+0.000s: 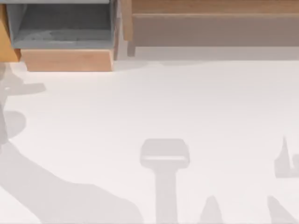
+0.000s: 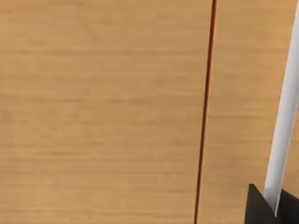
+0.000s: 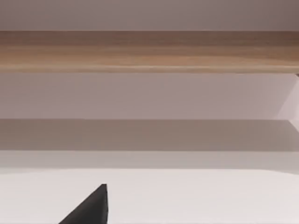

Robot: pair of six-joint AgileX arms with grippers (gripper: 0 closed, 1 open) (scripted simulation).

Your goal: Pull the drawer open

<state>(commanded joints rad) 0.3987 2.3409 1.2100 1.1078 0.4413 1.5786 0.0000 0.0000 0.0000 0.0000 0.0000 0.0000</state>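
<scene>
The drawer [image 1: 65, 46] stood pulled out at far left, the wide wooden unit [image 1: 210, 28] beside it; white table [image 1: 154, 102] lay bare. Neither pincer's opening could be told.

Little of robot body visible: matte black, sharp-angled wedge of left end effector [image 2: 273, 210] w/ plain flat faces; similar matte black triangular tip of right end effector [image 3: 91, 208]. No markings, cables, screws seen.

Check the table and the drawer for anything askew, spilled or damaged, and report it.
Nothing stands out. The drawer sits pulled out at the table's far left, its light wood front board square to the wider wooden unit on its right. Its grey inside shows nothing spilled or broken.
</scene>
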